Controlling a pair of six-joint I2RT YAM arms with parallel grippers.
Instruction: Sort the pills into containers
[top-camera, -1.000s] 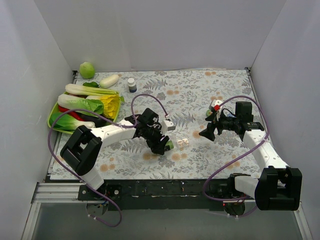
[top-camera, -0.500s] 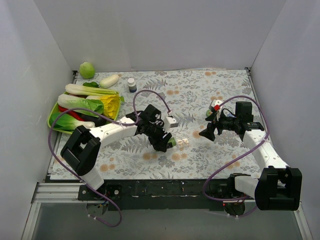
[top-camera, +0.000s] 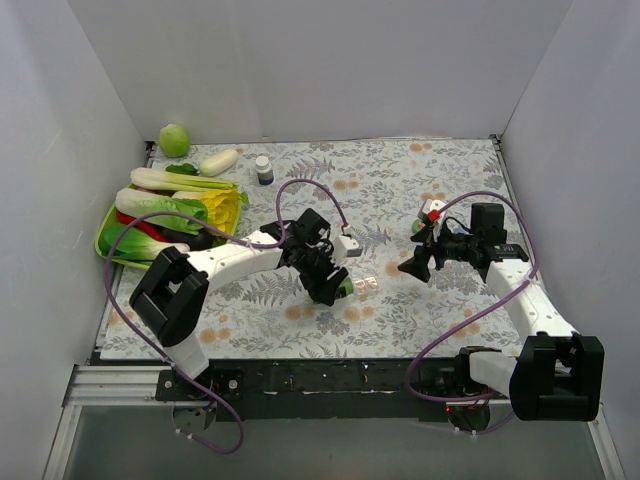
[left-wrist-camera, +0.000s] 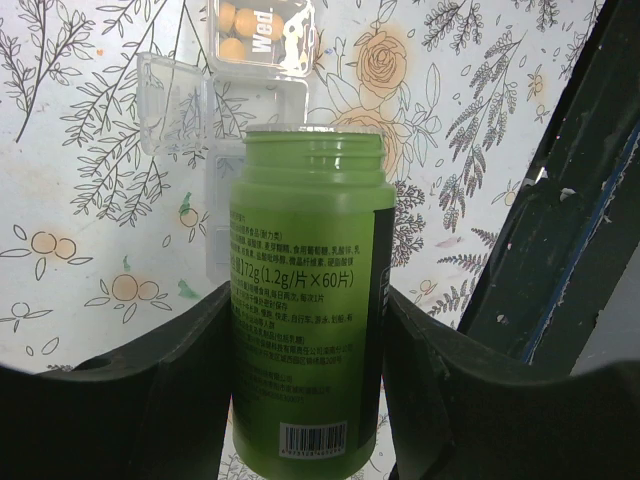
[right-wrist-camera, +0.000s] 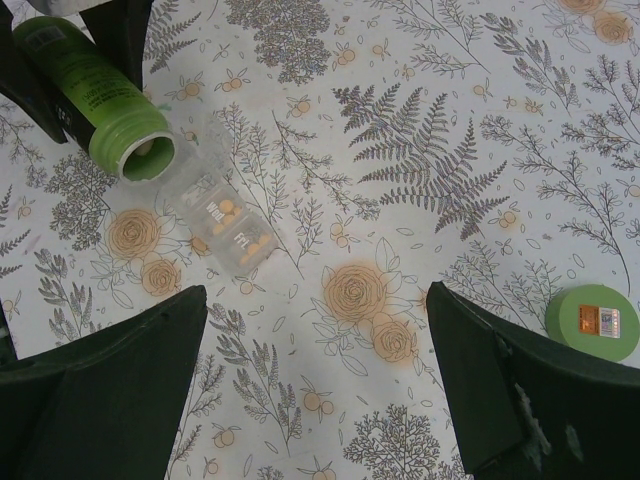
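My left gripper is shut on an uncapped green pill bottle. The bottle lies tilted, its mouth right beside the containers. The containers are a clear strip of small compartments. In the left wrist view the nearest compartment has its lid open, and the ones beyond hold orange pills. The right wrist view shows the green bottle at the strip's end and pills in two compartments. My right gripper is open and empty, above the cloth to the right of the strip.
The bottle's green cap lies on the flowered cloth near my right gripper. A dark blue white-capped bottle stands at the back. A green tray of vegetables sits at the far left. The table's dark front rail runs close by.
My left gripper has moved slightly right with the green bottle, bringing its mouth closer to the strip. The right arm has not moved.
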